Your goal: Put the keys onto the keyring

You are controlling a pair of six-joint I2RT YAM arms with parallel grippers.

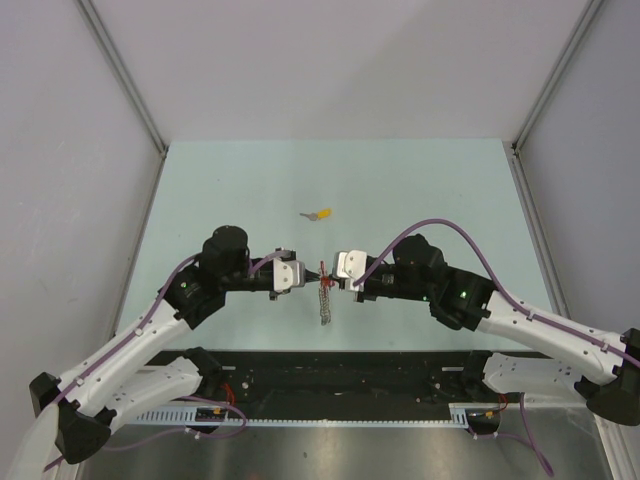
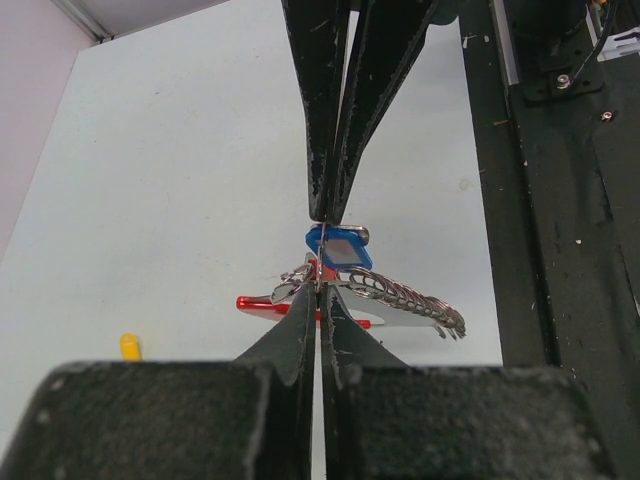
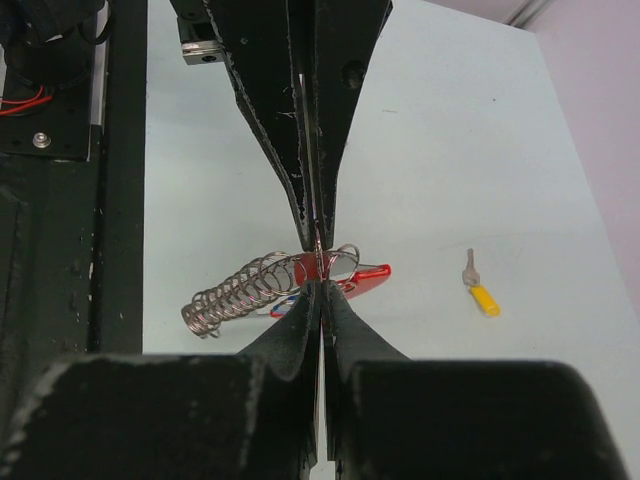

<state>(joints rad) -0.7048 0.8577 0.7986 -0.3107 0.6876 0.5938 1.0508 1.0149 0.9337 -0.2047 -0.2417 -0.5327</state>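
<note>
The keyring (image 1: 325, 300), a silvery chain with a red tag, sits between my two grippers at the table's near middle. My left gripper (image 1: 307, 280) is shut on its ring; its tips (image 2: 318, 290) meet beside the red tag (image 2: 262, 302) and the chain (image 2: 410, 298). My right gripper (image 1: 337, 278) faces it tip to tip and is shut on the same ring, with a blue-capped key (image 2: 340, 250) hanging below. In the right wrist view its tips (image 3: 320, 285) touch the keyring (image 3: 240, 290). A yellow-capped key (image 1: 320, 214) lies alone farther back and also shows in the right wrist view (image 3: 481, 294).
The black mounting rail (image 1: 330, 375) runs along the near edge in front of the grippers. The pale green table (image 1: 420, 190) is bordered by grey walls with metal frame posts (image 1: 125, 80) at left and right.
</note>
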